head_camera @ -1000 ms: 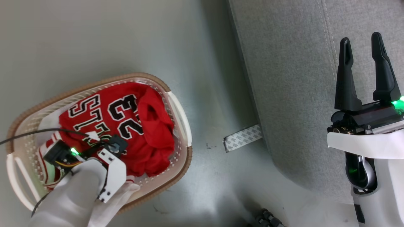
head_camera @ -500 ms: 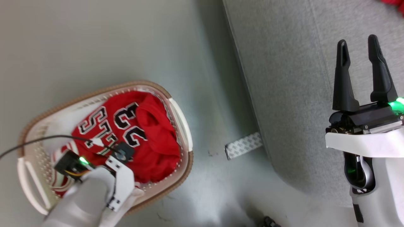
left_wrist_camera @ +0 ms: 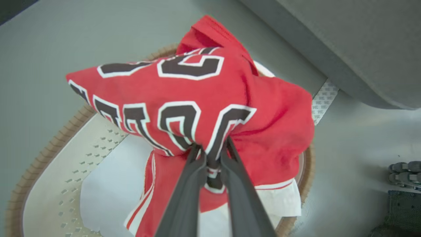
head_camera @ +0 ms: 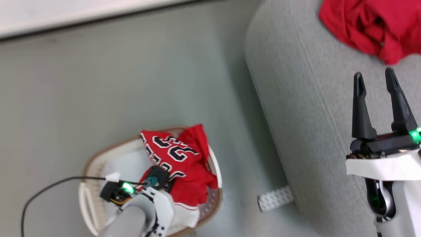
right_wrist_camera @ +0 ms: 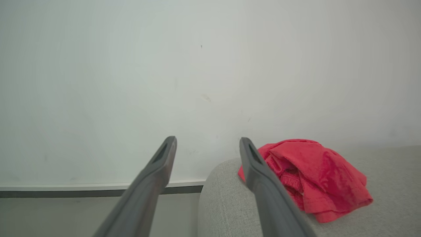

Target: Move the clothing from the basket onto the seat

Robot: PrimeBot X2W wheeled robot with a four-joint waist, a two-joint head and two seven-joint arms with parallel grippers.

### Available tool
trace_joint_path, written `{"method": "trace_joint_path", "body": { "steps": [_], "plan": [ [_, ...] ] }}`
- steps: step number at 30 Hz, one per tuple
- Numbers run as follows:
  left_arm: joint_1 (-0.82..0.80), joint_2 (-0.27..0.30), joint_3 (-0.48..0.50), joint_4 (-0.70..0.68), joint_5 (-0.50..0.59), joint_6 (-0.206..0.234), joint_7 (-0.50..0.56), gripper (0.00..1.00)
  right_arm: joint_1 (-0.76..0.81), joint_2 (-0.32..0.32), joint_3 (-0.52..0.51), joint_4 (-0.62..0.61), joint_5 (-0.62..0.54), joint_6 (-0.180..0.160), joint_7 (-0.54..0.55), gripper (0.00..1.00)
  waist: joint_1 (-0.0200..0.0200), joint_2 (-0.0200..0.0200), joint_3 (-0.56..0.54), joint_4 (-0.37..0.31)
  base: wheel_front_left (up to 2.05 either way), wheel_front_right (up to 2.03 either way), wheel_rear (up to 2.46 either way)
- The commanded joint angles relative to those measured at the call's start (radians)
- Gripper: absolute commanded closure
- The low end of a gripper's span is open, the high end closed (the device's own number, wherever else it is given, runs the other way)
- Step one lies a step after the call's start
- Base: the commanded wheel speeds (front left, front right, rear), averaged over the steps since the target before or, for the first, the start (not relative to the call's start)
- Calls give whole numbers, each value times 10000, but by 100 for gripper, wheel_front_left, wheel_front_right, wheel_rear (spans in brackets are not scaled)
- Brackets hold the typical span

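The red "BULLS 23" jersey (left_wrist_camera: pixel 184 95) hangs bunched partly above the basket (left_wrist_camera: pixel 46 158), and my left gripper (left_wrist_camera: pixel 212 153) is shut on a fold of it near the number. In the head view the jersey (head_camera: pixel 179 158) rises over the cream basket (head_camera: pixel 210 202), and my left wrist covers the fingers. A second piece of red clothing (head_camera: pixel 368 26) lies crumpled on the grey seat (head_camera: pixel 312 115). My right gripper (head_camera: pixel 376 95) stands open over the seat with nothing between its fingers. The right wrist view shows that gripper (right_wrist_camera: pixel 207 144) near the garment (right_wrist_camera: pixel 306 174).
A pale liner sheet (left_wrist_camera: pixel 111 187) lies in the basket bottom. A patterned tape strip (head_camera: pixel 274 198) sticks to the grey floor between basket and seat. A white wall with a dark skirting (right_wrist_camera: pixel 98 189) stands behind the seat. Small dark wheels (left_wrist_camera: pixel 404 171) sit at the right.
My left gripper has shut on the jersey and lifted it partly out of the basket. The head camera has risen and tilted, bringing the garment on the seat into view. My right gripper stays open.
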Motion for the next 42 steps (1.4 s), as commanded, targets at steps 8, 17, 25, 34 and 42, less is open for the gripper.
{"method": "trace_joint_path", "body": {
  "steps": [8, 17, 25, 34, 42],
  "plan": [
    [1157, -176, -88, -2752, -1409, -22, -75, 100, 728, -397, -78, 192, -160, -26, 8, 0, 0, 0, -2421, 1498, 0, 0, 0],
    [1845, -189, 13, -5111, -2284, -11, -76, 100, 1572, -543, 171, 560, -100, -26, 8, 0, 0, 0, -4080, 2189, 0, 0, 0],
    [1569, -42, 433, -6546, -2635, -10, -75, 100, 2046, -415, 789, 759, 31, -26, 8, 0, 0, 0, -4676, 2554, 0, 0, 0],
    [1316, 334, 835, -8274, -3339, 96, 352, 100, 2386, -260, 1312, 817, 161, -26, 8, 0, 0, 0, -4936, 2711, 0, 0, 0],
    [1760, 614, 950, -9755, -3588, 389, 950, 100, 2347, -231, 1579, 771, 309, -26, 8, 0, 0, 0, -4942, 2755, 0, 0, 0]
  ]
}}
